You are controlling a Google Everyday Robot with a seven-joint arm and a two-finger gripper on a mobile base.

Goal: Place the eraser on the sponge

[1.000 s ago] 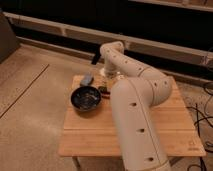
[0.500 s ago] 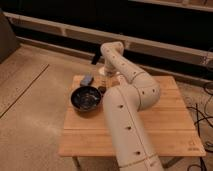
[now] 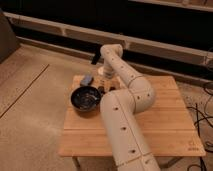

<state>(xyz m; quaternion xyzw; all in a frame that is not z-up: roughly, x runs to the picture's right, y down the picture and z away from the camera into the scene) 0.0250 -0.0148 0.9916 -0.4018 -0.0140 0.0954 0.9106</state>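
My gripper [image 3: 95, 58] hangs below the pale wrist at the end of the white arm [image 3: 125, 100], held above the far part of the wooden table [image 3: 165, 125]. Just left of it a small blue-grey block [image 3: 87, 79] lies on the table's far left corner; I cannot tell whether it is the sponge or the eraser. A small dark object [image 3: 101, 89] lies between that block and the arm. Something pale [image 3: 103, 72] sits at the table's far edge, partly hidden by the arm.
A black bowl [image 3: 86, 98] stands on the left side of the table, close to the arm. The arm crosses the table's middle from the near edge to the far edge. Cables [image 3: 202, 120] lie on the floor at the right.
The arm's elbow has drawn in from the right and the arm now runs straighter. The gripper stays over the far part of the table, shifted slightly left.
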